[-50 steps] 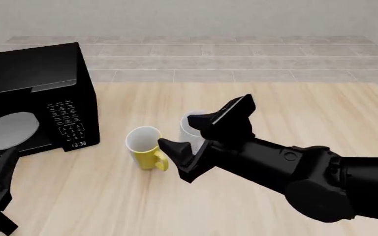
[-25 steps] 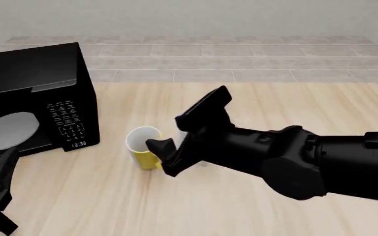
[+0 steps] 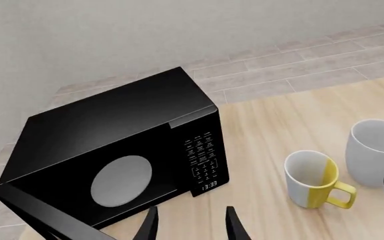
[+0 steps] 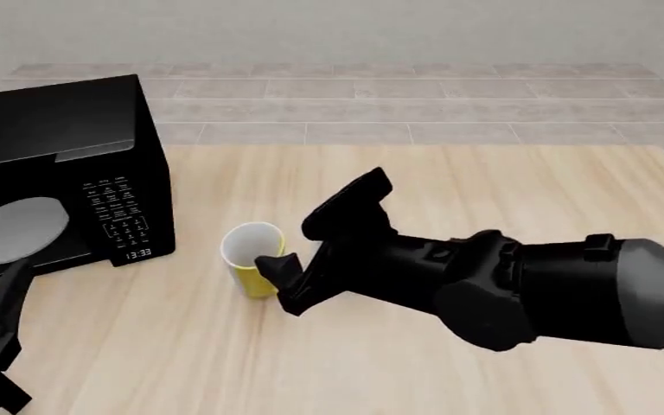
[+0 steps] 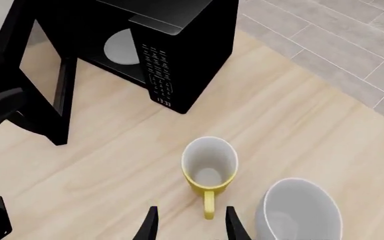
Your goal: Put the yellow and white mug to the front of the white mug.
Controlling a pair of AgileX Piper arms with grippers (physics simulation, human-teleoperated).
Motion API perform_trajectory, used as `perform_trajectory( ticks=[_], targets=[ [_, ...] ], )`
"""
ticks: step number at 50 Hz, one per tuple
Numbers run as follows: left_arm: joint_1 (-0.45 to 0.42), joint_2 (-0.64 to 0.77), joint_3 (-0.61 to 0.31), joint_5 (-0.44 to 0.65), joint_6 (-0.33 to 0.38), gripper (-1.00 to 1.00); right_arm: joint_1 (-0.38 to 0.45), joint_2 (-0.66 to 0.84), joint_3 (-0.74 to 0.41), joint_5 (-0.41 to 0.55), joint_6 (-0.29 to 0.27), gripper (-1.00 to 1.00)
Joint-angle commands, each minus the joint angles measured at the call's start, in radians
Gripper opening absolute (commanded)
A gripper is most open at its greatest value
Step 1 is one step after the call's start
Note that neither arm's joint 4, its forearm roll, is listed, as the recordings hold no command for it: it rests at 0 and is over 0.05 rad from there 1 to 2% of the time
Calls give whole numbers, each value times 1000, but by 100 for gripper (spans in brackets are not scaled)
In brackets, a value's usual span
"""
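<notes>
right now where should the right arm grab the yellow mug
By the handle of the yellow and white mug, coming from above on the robot's side. The mug stands upright with its handle pointing at the open right gripper, between its fingers.

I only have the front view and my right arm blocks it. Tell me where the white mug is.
Observer: The white mug stands upright right beside the yellow and white mug, close but apart.
Operator: Give me the yellow mug's handle direction.
Observer: In the right wrist view its handle points straight back toward the right gripper.
Operator: Report the fingers.
Observer: They are spread, on either side of the handle's tip, holding nothing.
Operator: Now the microwave.
Observer: The microwave has its door swung open.
</notes>
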Motion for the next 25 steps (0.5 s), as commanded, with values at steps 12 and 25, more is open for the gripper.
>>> perform_trajectory(
  ticks=[12,25],
  targets=[
    [0,0,0,0,0,100,-12,77,-11,-31,17,100],
    [0,0,0,0,0,100,-6,135,-30,-51,33,100]
  ],
)
